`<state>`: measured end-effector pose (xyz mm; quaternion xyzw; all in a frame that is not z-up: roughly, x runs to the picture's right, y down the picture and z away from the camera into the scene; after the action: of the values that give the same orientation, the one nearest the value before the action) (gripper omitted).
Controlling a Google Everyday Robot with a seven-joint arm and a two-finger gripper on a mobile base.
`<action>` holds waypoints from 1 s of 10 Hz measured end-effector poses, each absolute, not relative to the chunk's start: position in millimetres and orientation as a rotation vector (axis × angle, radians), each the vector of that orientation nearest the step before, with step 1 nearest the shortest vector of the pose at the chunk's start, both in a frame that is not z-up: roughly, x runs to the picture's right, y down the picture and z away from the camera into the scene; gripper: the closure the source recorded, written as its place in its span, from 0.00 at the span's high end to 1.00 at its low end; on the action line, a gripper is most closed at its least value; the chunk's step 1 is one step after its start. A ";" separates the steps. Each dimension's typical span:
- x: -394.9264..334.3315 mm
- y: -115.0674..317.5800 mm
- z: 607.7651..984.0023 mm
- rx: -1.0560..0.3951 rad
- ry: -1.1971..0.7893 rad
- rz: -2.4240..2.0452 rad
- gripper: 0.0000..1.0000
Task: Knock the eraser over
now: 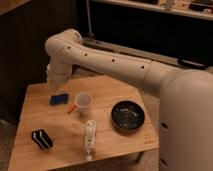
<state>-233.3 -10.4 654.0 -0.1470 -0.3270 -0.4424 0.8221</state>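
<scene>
- Camera view: gripper (53,84), fingers pressed together, hangs from the bent white arm (100,55) over the far left of the wooden table (112,90), well above the blue pad (59,99).
- Eraser (42,139), black with white stripes, sits near the table's front left corner, well apart from the gripper.
- Paper cup (83,102), white remote (89,137) and black bowl (128,115) stand to its right.

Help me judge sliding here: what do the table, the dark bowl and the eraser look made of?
Table: wood, matte, light brown with faint grain. Dark bowl: glossy, highlights on it, perhaps glazed ceramic or plastic. Eraser: dull black with white stripes, maybe felt or foam; unclear. The gripper hangs shut over the table's far left corner.
</scene>
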 end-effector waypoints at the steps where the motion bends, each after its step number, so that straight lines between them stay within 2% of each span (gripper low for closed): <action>1: -234.6 -9.8 653.6 -0.313 -0.697 -0.943 0.00; 6: -241.2 -6.6 648.8 -0.308 -0.705 -0.995 0.00; 8: -250.8 6.8 635.2 -0.282 -0.720 -1.056 0.00; 10: -271.4 39.3 605.8 -0.257 -0.749 -1.131 0.00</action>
<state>-271.4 39.3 605.8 -0.1187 -0.3453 -0.5215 0.7712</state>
